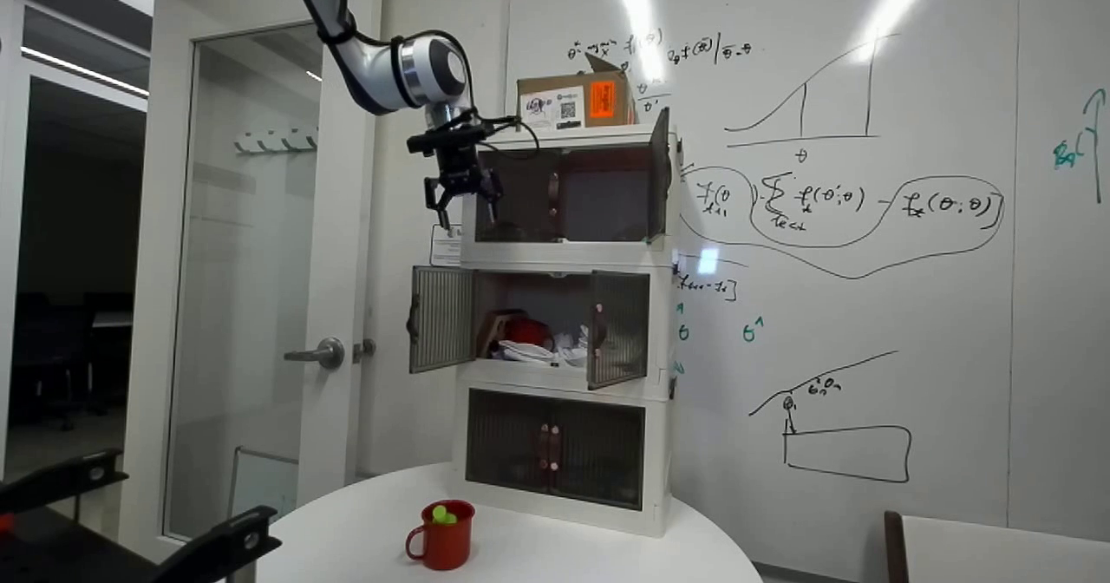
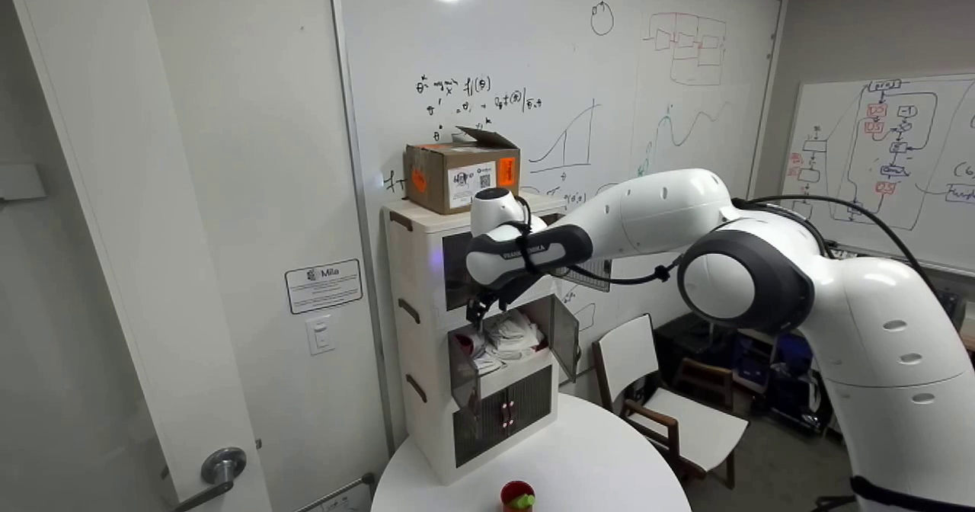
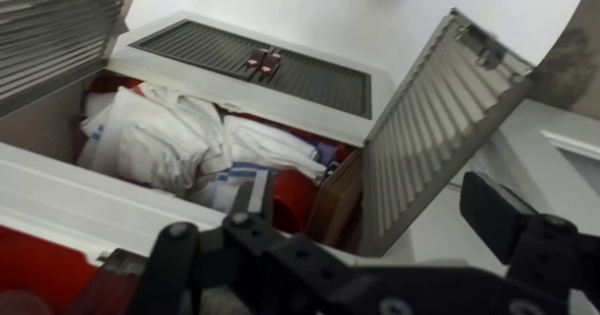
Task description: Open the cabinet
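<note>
The cabinet point(image 1: 564, 258) is a tall white stack of three compartments, and it also shows in an exterior view point(image 2: 426, 428). Both middle doors stand swung outward: one door point(image 1: 442, 318) at left and one door point(image 1: 619, 331) at right. White cloths point(image 3: 159, 141), a red object point(image 3: 293, 198) and a brown box-like thing point(image 3: 337, 198) lie inside. The top compartment's right door point(image 1: 660, 175) stands open; its left door looks shut. The bottom doors point(image 1: 555, 451) are shut. My gripper point(image 1: 469, 217) is open and empty, above the left middle door, which shows between its fingers in the wrist view point(image 3: 370, 202).
A red mug point(image 1: 448, 538) with a green thing in it stands on the round white table point(image 1: 364, 522) before the cabinet. A cardboard box point(image 1: 572, 101) sits on top of the cabinet. A glass room door point(image 1: 247, 288) is at the left, and a chair point(image 2: 670, 413) at the right.
</note>
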Available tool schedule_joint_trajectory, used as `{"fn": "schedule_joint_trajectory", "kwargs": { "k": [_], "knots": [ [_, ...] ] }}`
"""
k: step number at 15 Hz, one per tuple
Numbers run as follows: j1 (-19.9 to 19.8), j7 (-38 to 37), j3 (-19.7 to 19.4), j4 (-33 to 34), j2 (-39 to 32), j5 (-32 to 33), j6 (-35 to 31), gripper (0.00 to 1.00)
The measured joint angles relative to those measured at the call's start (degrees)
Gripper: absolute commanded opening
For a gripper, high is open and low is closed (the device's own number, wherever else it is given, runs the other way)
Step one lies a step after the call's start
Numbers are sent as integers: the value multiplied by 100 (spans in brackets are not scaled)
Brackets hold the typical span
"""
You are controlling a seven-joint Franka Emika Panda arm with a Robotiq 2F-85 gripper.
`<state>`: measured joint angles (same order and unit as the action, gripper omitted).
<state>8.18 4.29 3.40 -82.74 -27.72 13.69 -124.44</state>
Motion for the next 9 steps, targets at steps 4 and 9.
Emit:
{"fn": "schedule_joint_trajectory", "kwargs": {
  "k": [4,9],
  "knots": [
    [-295,-301,-323,-503,374,-26,-497,100],
    [-834,-303,-381,-1676,1102,-616,-800,100]
  ]
}}
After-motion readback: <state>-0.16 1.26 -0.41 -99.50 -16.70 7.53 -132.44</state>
